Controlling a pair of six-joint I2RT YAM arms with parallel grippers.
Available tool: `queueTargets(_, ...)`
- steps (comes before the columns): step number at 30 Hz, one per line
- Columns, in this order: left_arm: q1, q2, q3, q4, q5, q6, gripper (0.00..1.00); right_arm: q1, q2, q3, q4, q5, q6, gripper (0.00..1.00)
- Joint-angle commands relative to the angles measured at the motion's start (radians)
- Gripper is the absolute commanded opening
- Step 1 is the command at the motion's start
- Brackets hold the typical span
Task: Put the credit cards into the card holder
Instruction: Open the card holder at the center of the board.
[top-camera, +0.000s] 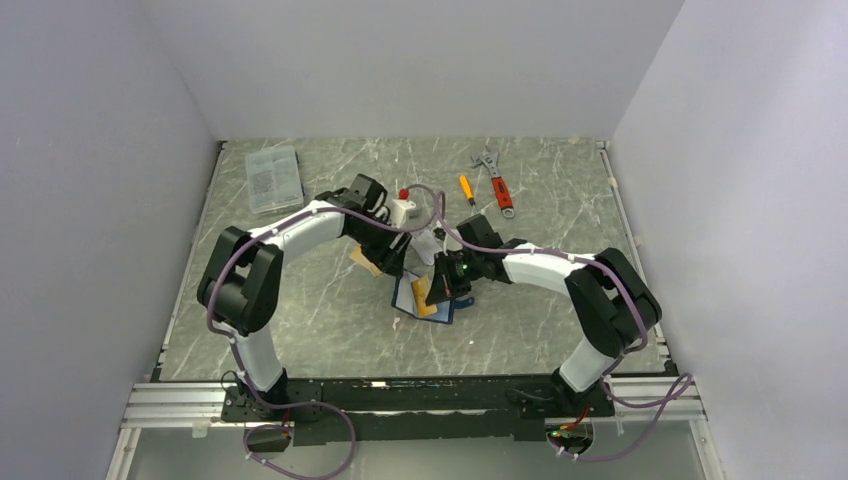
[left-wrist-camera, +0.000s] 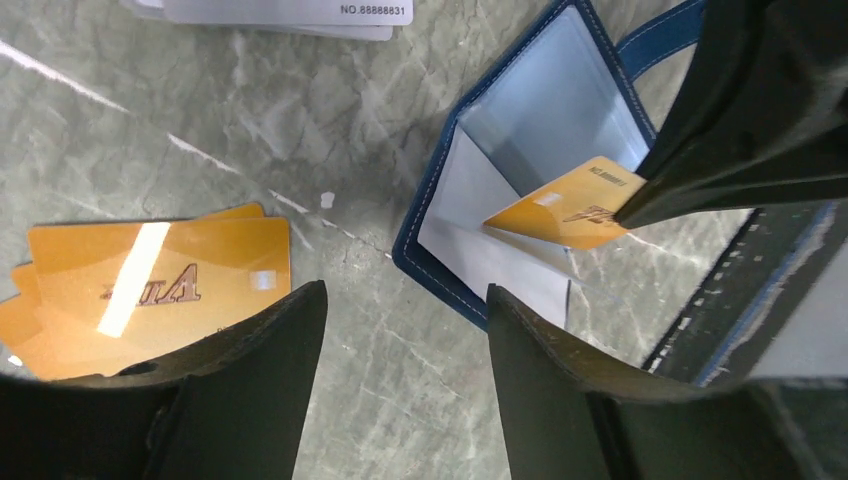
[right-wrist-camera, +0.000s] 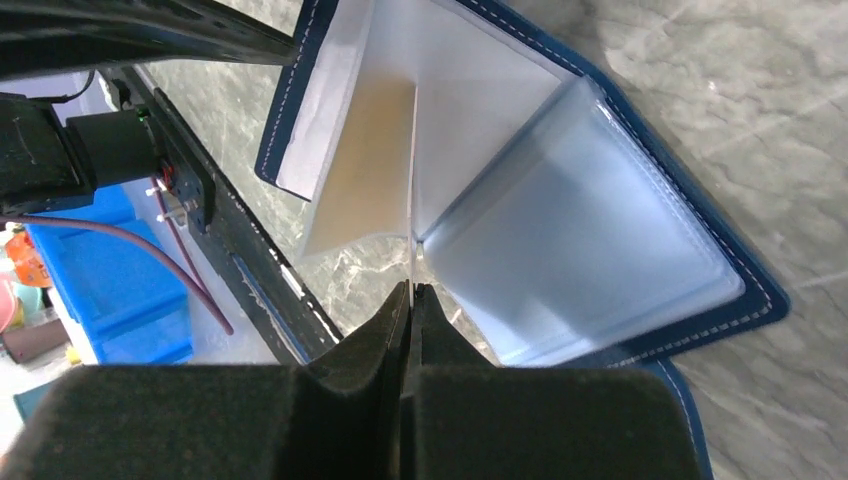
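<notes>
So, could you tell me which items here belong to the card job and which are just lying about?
Job: card holder, gold card pinched by right gripper, loose gold cards, white cards.
Lying about: compartment box, wrench, screwdriver.

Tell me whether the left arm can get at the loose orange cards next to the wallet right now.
Probably yes. The left gripper hangs open right beside the orange cards, nothing lying over them; the right gripper, pinching one card, is off at the card holder.

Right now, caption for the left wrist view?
Right gripper holds a gold card in the open card holder; left gripper open, more gold cards alongside.
</notes>
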Motion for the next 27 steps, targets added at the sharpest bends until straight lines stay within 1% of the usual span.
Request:
queueTargets(1,0.051,-0.011,0.019,-0.021,0.212,-0.041,0.67,0.009,0.026,0.017,0.113,-0.057,0.036,0.00)
queueTargets(5,0.078,-0.009,-0.005,-0.004,0.313,-0.063,0.70,0.015,0.047,0.024,0.125,-0.061,0.044,0.00)
queueTargets(8,0.079,0.003,-0.038,0.014,0.328,-0.076,0.70,0.018,0.063,0.024,0.135,-0.063,0.050,0.00)
queueTargets(12,0.078,0.018,-0.102,0.070,0.309,-0.119,0.68,0.017,0.076,0.019,0.151,-0.065,0.065,0.00)
queueTargets(14,0.077,0.029,-0.117,0.071,0.299,-0.125,0.67,0.018,0.080,0.014,0.162,-0.068,0.075,0.00)
queueTargets(19,0.073,0.059,-0.094,0.051,0.316,-0.126,0.67,0.019,0.099,0.017,0.170,-0.064,0.084,0.00)
queueTargets(24,0.071,0.065,-0.087,0.021,0.227,-0.095,0.64,0.020,0.109,0.001,0.178,-0.083,0.092,0.00)
queueTargets(27,0.075,0.065,-0.081,0.010,0.210,-0.084,0.62,0.019,0.104,-0.008,0.178,-0.099,0.076,0.00)
